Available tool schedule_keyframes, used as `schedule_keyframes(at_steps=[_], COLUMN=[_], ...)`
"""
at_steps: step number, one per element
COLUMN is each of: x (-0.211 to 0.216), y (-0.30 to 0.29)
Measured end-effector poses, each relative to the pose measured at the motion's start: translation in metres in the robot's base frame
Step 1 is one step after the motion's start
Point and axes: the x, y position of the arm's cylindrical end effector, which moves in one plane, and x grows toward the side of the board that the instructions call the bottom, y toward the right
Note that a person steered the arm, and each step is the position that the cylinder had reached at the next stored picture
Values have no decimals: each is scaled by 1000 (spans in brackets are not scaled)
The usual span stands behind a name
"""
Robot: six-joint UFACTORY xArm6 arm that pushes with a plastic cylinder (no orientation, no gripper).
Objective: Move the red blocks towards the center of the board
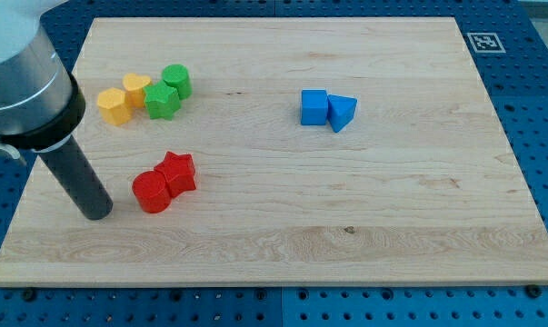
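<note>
A red round block [151, 192] and a red star-shaped block [177, 173] lie touching each other at the view's lower left of the wooden board [346, 218]. My tip [98, 213] rests on the board just to the left of the red round block, a short gap apart from it. The rod slants up to the view's top left.
Two yellow blocks [115, 105] [135, 89] and two green blocks [162, 101] [177, 81] cluster at the view's upper left. A blue cube [313, 106] and a blue triangular block [342, 112] sit touching near the top centre. A marker tag [483, 42] is at the top right corner.
</note>
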Motion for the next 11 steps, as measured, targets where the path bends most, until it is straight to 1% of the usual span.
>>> schedule_keyframes(at_steps=[3, 6, 8, 10, 11], x=[0, -12, -25, -60, -62], y=[36, 36, 80, 89, 97])
